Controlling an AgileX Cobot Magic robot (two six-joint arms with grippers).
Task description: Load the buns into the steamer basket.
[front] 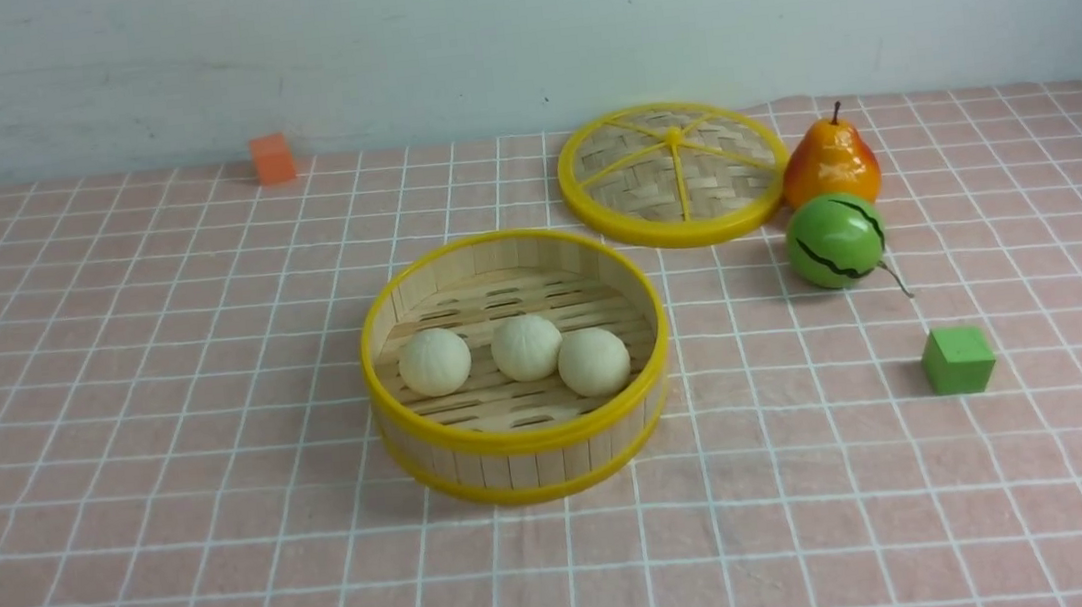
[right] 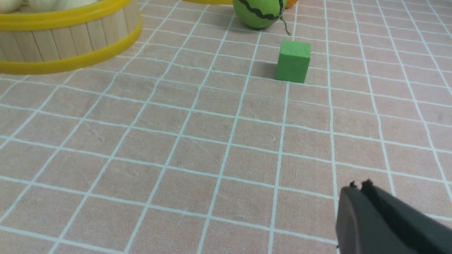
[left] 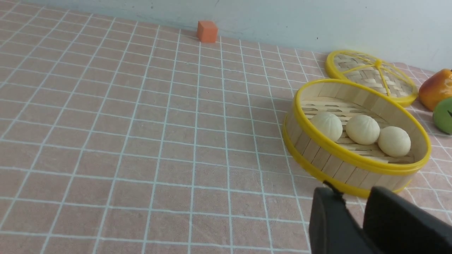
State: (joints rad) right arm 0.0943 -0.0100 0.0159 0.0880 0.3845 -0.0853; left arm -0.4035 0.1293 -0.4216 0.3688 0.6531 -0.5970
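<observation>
While all three buns (front: 527, 347) sit inside the steamer basket (front: 523, 437), with the lid (front: 673, 174) at its two o'clock, we see left fingers (left: 330, 218) parted and empty, right fingers (right: 353, 211) closed, empty.

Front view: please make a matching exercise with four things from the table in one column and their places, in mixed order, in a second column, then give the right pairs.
Things:
1. buns
2. orange cube
3. pear
4. green cube

Places:
A. beside the flat lid
B. inside the steamer basket
C. alone, nearer than the striped green ball
D. far back by the wall

Pairs: 1-B, 2-D, 3-A, 4-C
</observation>
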